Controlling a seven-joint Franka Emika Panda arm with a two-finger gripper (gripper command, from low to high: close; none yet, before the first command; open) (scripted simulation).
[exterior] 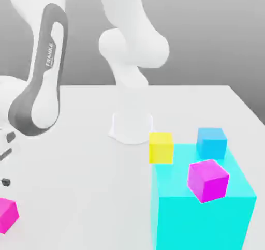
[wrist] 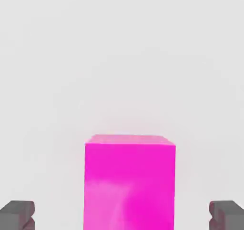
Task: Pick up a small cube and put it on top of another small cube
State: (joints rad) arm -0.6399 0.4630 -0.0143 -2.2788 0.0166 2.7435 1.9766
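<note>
1. Where the table [exterior: 77, 192] meets the exterior view's left edge, the hot-pink cube [exterior: 7, 215] sits, plain-faced and partly cut off.
2. Hand view: the same cube [wrist: 129, 186] stands between the gripper's [wrist: 122, 215] two dark fingertips [wrist: 18, 214], which are spread wide, clear of its sides; nothing held.
3. Exterior view adds the yellow cube [exterior: 161, 147] on the cyan block [exterior: 202, 207], well apart from the pink one; a light-blue cube [exterior: 211, 143] and a magenta cube [exterior: 207, 180] are on the block.
</note>
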